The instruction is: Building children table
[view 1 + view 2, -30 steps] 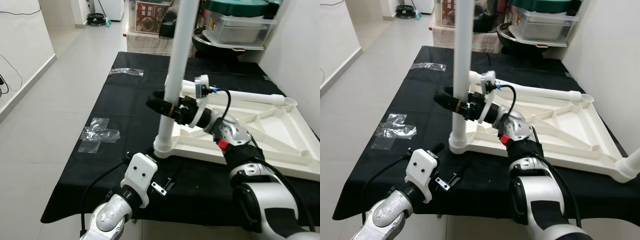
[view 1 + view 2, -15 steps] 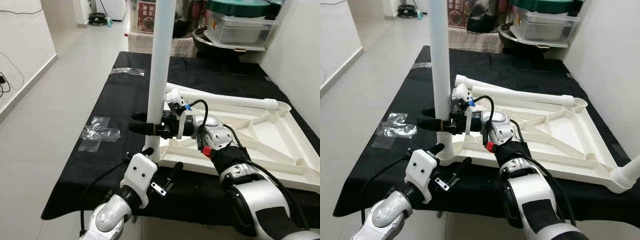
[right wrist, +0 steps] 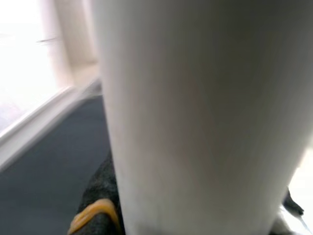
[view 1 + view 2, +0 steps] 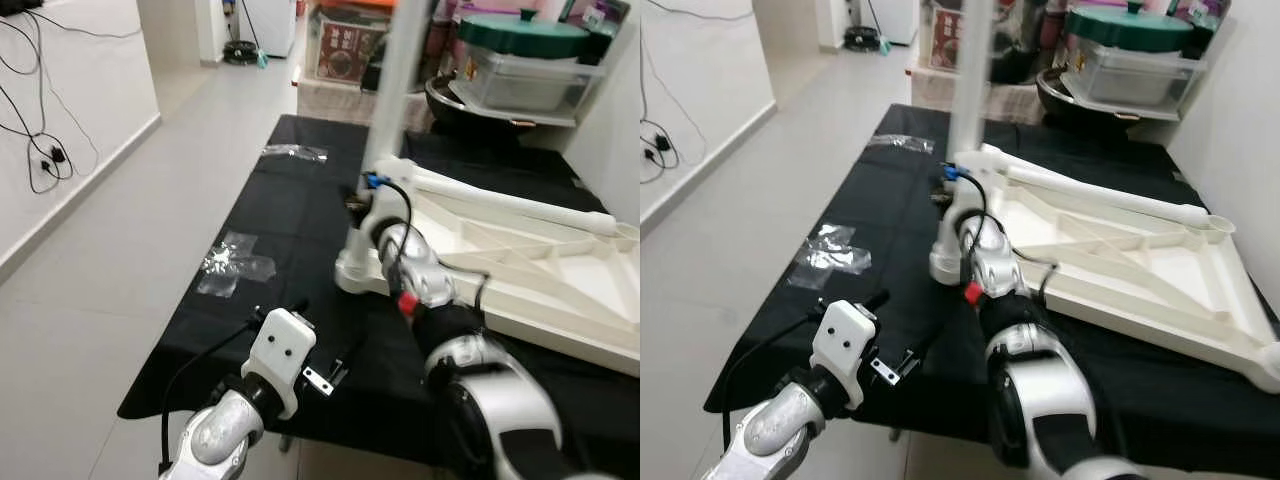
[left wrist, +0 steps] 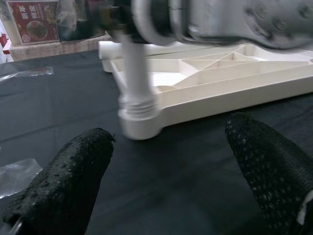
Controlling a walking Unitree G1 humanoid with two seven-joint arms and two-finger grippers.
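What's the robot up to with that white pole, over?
Right gripper clamped on upright table leg, seated in tabletop corner socket. Left gripper open, hovering near. Plastic wrap lies aside.

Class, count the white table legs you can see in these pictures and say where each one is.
2. One upright leg stands screwed into the tabletop's near-left corner; one loose leg lies along its far edge. Others may be hidden.

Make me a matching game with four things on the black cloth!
Things:
1. upright table leg
2. second table leg
3. crumpled clear plastic
4. left gripper

Places or states:
A. lying flat along the tabletop's far edge
B. open, at the cloth's near edge
C. standing in the tabletop's corner socket
D. lying on the cloth, robot's left of the tabletop

Pairs: 1-C, 2-A, 3-D, 4-B
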